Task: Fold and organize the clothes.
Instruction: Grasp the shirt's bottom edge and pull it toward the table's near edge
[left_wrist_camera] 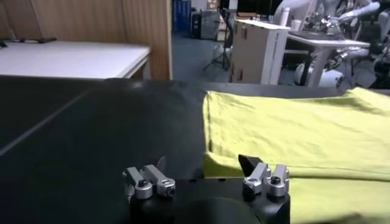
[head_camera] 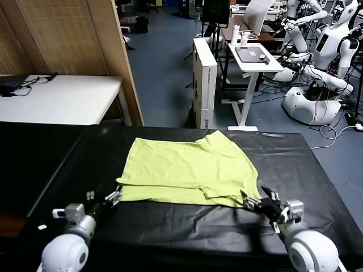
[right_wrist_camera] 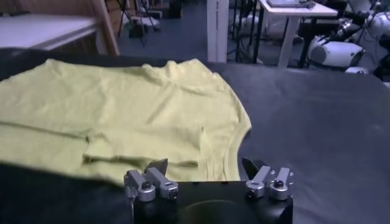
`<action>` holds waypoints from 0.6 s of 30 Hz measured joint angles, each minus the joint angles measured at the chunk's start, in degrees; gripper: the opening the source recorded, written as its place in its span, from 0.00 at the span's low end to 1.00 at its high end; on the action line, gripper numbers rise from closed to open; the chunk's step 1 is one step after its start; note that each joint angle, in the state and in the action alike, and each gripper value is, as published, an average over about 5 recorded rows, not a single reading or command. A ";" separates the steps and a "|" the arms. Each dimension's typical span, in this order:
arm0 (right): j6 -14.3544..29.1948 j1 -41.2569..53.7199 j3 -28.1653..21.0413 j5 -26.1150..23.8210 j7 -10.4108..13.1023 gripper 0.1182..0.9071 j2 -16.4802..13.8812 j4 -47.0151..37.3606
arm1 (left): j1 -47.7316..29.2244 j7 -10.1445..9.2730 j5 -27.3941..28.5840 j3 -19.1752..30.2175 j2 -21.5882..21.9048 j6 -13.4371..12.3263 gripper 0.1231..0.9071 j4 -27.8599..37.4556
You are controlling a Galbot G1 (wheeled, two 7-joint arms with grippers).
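Observation:
The clothes, one lime yellow-green T-shirt [head_camera: 187, 170], lie flat on the black table [head_camera: 170, 232], doubled over with a layered edge along the near side. My left gripper [head_camera: 113, 198] is open at the shirt's near left corner, which lies just beyond its fingertips [left_wrist_camera: 247, 163]. In the left wrist view the shirt [left_wrist_camera: 292, 134] spreads away from the left gripper [left_wrist_camera: 204, 163]. My right gripper [head_camera: 258, 199] is open at the near right corner. There the shirt [right_wrist_camera: 122, 115] with its folded sleeve lies before the right gripper [right_wrist_camera: 204, 164]. Neither gripper holds cloth.
Behind the black table a white table [head_camera: 57, 96] stands at the back left beside a wooden partition [head_camera: 85, 45]. A white cabinet [head_camera: 204, 73], a white desk [head_camera: 255, 56] and other robots [head_camera: 317, 73] stand farther back on the right.

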 joint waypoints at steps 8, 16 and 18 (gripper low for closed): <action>0.00 0.07 -0.13 0.01 -0.26 0.80 -0.02 -0.49 | 1.19 0.14 0.37 0.12 -1.26 -0.38 0.96 0.18; 0.04 0.09 -0.28 0.11 -0.27 0.21 0.06 -0.83 | 1.69 0.26 0.44 0.18 -1.54 -0.76 0.56 0.66; -0.06 0.08 -0.20 0.35 -0.05 0.09 -0.03 -0.71 | 1.72 0.41 0.53 0.19 -1.52 -0.92 0.43 0.84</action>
